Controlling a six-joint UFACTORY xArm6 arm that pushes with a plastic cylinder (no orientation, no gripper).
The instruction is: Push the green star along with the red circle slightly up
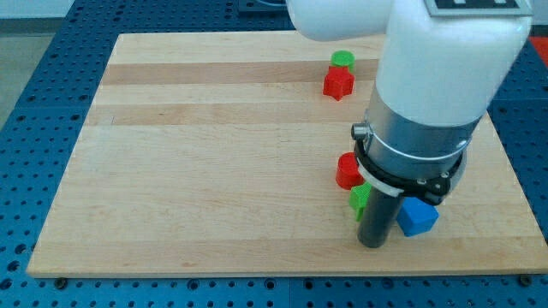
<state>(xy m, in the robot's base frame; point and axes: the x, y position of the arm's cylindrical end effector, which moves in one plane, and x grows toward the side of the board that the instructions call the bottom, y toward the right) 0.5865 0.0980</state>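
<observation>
A green star (360,199) lies near the view's bottom right, partly hidden by the arm. A red circle (347,171) sits just above it, touching or nearly touching, its right part hidden by the arm. My tip (372,245) rests on the board just below and slightly right of the green star, close against it.
A blue block (418,216) lies right of my tip. A red star (338,82) and a green circle (342,59) sit near the view's top. The wooden board (214,154) has its bottom edge close below my tip. The white arm body covers the upper right.
</observation>
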